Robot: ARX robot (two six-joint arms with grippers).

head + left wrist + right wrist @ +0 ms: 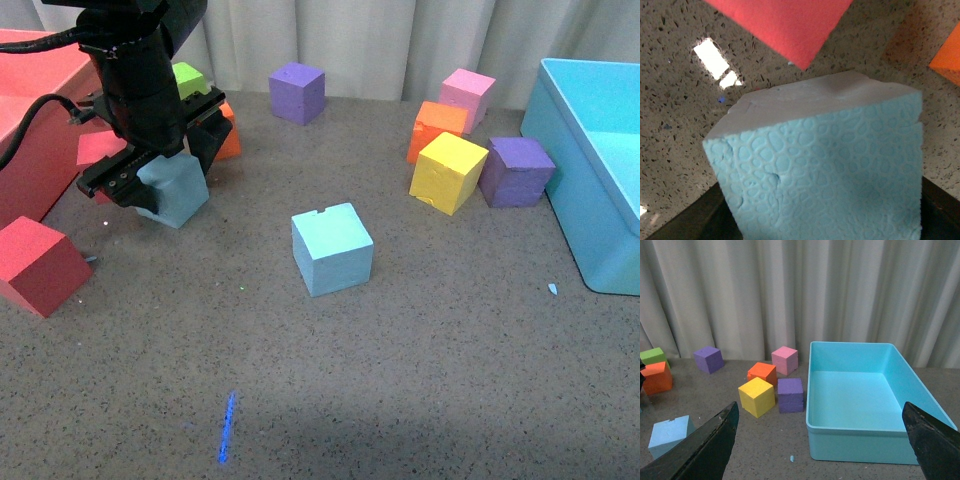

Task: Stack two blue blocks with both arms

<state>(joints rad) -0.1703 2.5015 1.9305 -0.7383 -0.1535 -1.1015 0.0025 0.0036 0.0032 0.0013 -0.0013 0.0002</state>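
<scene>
A: What do we see of the left claw point(165, 160)?

B: We see it pinching the first blue block point(176, 192) between its 2 black fingers point(118, 176), far left on the table point(400, 400). The block sits tilted in the grip. We cannot tell whether its low corner touches the table.

A: And from the left wrist?

B: There the block point(825, 165) fills most of the view, with a finger point(687, 220) at each lower side. A red block point(785, 22) lies just past it.

A: Where do we find the second blue block point(332, 248)?

B: It stands alone near the middle of the table, flat, with a small notch in its top back edge. It is well apart from the first and to its right. The right wrist view shows it too point(670, 435).

A: The right claw point(820, 450)?

B: We see it only from its own wrist: the fingers point(710, 445) are spread wide with nothing between them, hanging above the table in front of the cyan bin point(860, 442).

A: Anything near that bin?

B: A yellow block point(447, 172) touches 1 purple block point(515, 170), just left of the bin point(590, 250).
</scene>
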